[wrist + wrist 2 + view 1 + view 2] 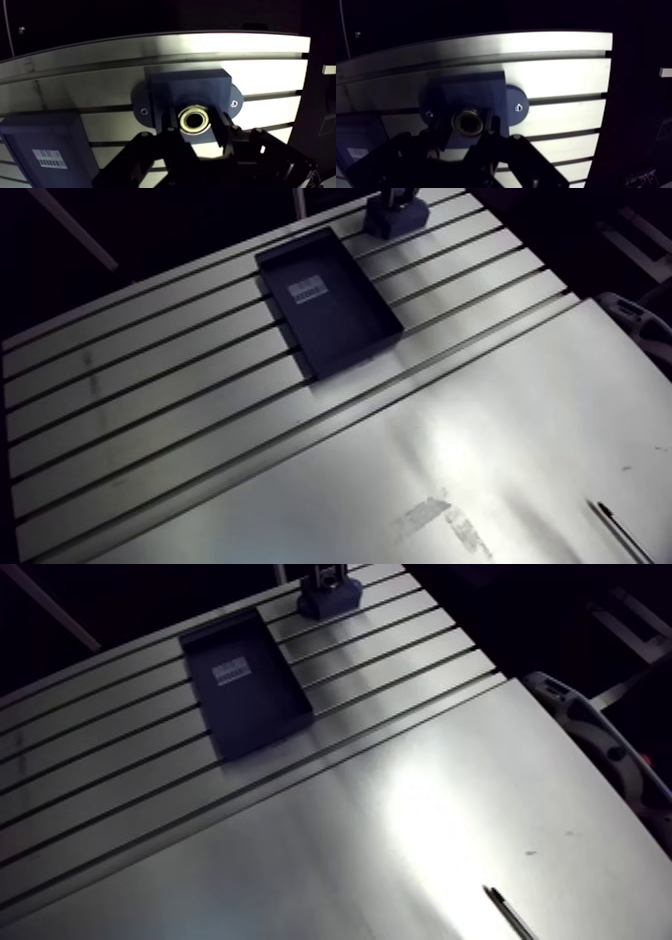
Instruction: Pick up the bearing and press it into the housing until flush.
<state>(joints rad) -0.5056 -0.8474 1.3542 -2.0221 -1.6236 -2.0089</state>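
In the wrist view a brass-coloured ring, the bearing (196, 120), sits between my two dark fingers (221, 131). My gripper (196, 126) is shut on it. Right under the bearing is the dark blue housing (190, 85), a block on a round flange with a screw at each side. I cannot tell how far the bearing sits inside the housing's bore. The arm view shows the housing (395, 218) at the table's far edge, with the gripper (400, 196) on top of it, mostly cut off.
A shallow dark blue tray (345, 323) with a white label lies on the slotted table (150, 388) beside the housing. A bare metal sheet (480, 448) covers the near right. A thin dark rod (615, 528) lies on it. A grey-white device (590, 729) borders the right edge.
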